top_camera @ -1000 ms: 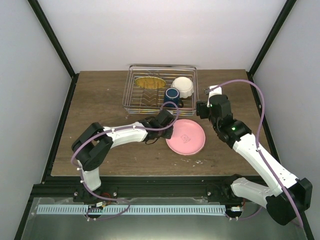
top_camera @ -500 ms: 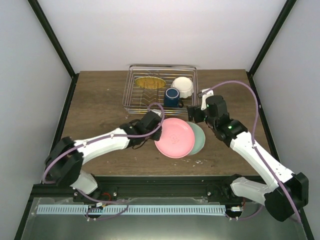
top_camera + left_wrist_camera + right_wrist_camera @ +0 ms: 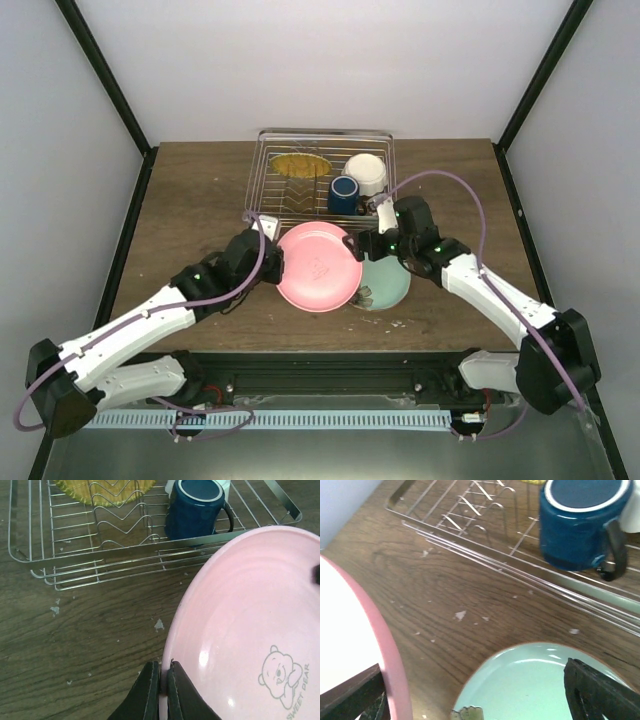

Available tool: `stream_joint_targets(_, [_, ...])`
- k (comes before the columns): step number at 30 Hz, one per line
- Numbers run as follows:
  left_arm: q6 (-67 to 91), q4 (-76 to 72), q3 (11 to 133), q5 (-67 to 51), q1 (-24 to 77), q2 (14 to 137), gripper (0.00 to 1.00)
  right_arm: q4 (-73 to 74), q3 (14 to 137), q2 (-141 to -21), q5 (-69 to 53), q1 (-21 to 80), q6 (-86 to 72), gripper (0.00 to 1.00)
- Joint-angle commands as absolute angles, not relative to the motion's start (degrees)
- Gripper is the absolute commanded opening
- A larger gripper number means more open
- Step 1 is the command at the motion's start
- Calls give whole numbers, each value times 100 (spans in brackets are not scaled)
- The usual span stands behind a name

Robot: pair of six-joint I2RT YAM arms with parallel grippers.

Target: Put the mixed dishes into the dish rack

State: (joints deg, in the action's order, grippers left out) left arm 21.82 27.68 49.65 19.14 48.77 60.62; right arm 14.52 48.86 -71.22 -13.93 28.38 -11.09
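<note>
My left gripper (image 3: pixel 272 262) is shut on the left rim of the pink plate (image 3: pixel 318 266), which is tilted up off the table just in front of the dish rack (image 3: pixel 290 200). In the left wrist view the fingers (image 3: pixel 150 690) pinch the pink plate (image 3: pixel 250 630) at its edge. The mint-green plate (image 3: pixel 388 284) lies flat on the table, partly under the pink one. My right gripper (image 3: pixel 363 250) hangs open above the mint-green plate (image 3: pixel 530 685), holding nothing. The rack holds a yellow plate (image 3: pixel 300 164), a dark blue mug (image 3: pixel 344 193) and a white bowl (image 3: pixel 367 172).
The rack's front rail (image 3: pixel 125 565) runs close ahead of the pink plate, with the mug (image 3: pixel 195 510) just behind it. The right wrist view has the mug (image 3: pixel 580 525) beyond the wires (image 3: pixel 470 510) and the pink rim (image 3: pixel 395 670) at the left. White flecks dot the wooden table (image 3: pixel 190 200).
The left arm has carried the pink plate left and toward the rack, tilting it up and uncovering the mint-green plate. The right arm has swung left and down over that plate.
</note>
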Motion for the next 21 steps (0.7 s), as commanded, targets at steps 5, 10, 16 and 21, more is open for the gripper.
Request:
stream_joint_targets(5, [2084, 2390, 4728, 1928, 4814, 5707, 1, 938, 4825, -7412, -3558, 2864, -1087, 76])
stream_joint_targets(10, [2057, 2231, 4588, 1847, 4739, 5529, 2, 745, 4772, -7723, -4664, 2861, -1071, 62])
stream_joint_targets(16, [2058, 2256, 4509, 1778, 4604, 5404, 4, 792, 4817, -7776, -4992, 2865, -940, 30])
stream_joint_targets(21, [2073, 2250, 4500, 1768, 4561, 5480, 22, 996, 4976, -7728, -4834, 2865, -809, 8])
